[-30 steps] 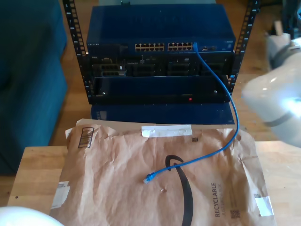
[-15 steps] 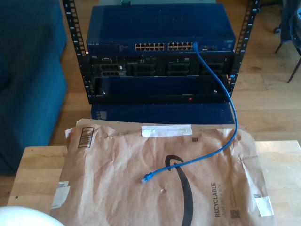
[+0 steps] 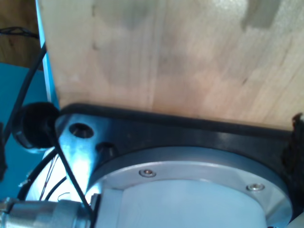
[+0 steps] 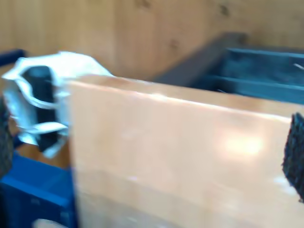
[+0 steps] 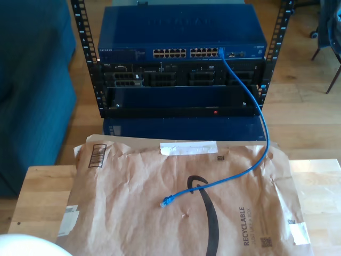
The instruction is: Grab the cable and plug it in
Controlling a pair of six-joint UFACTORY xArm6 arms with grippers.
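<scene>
Task looks done, judging by how things lie. The cable (image 5: 250, 128) has one end already seated in a port at the exterior view's right end of the top switch (image 5: 181, 32) in the rack (image 5: 181, 80). From there it drops down the rack front, curves over the far edge of the table (image 5: 37, 197) and runs across the brown paper mailer (image 5: 133, 197) that covers most of the tabletop. Its free plug (image 5: 167, 201) lies loose near the middle of the mailer, touching nothing but paper, well apart from the rack ports.

Hands: my first gripper is open and empty. First wrist view gives a close look at a grey round flange (image 3: 190, 190) w/ screws, a black plate (image 3: 180, 128), thin black wiring (image 3: 66, 171) and pale wood (image 3: 166, 57) beyond; the fingers stand wide apart and grip nothing. My second gripper is the same story: second wrist view is blurred, w/ a wood slab (image 4: 180, 161) close in front, a white and black bracket-like part (image 4: 42, 99) and blue shapes (image 4: 33, 190) behind. Dark bits at the frame sides may be finger pads, not sure. Nothing blue and thin is seen at either hand.

Left to do, as I read it: only bring my arms back to rest; the free plug stays on the mailer.
</scene>
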